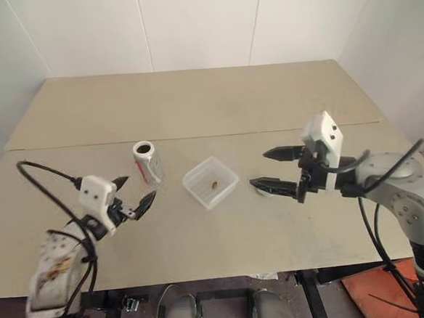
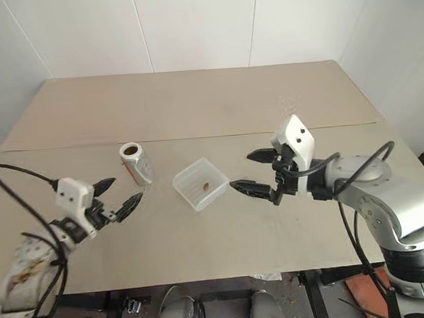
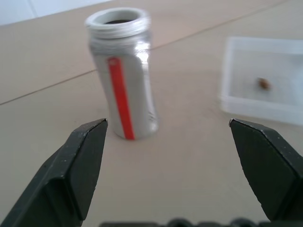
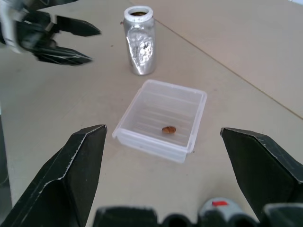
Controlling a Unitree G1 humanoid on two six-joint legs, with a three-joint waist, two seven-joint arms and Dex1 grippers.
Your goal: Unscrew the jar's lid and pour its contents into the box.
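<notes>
The silvery jar (image 1: 147, 163) stands upright on the table with its mouth uncovered and a red stripe down its side (image 3: 123, 75). To its right sits the translucent box (image 1: 199, 176), with the tiny brown contents (image 1: 214, 183) lying on its ridged bottom. My left gripper (image 1: 136, 191) hangs open just in front of the jar, apart from it. Right of the box, my right gripper (image 1: 258, 168) is open and holds nothing. The grey lid (image 4: 216, 206), red mark up, lies on the table beneath that gripper.
The beige table (image 1: 193, 102) has a seam across its middle and stretches bare to the white wall behind. Its front edge runs close under both arms. An orange object (image 1: 374, 293) lies on the floor at the lower right.
</notes>
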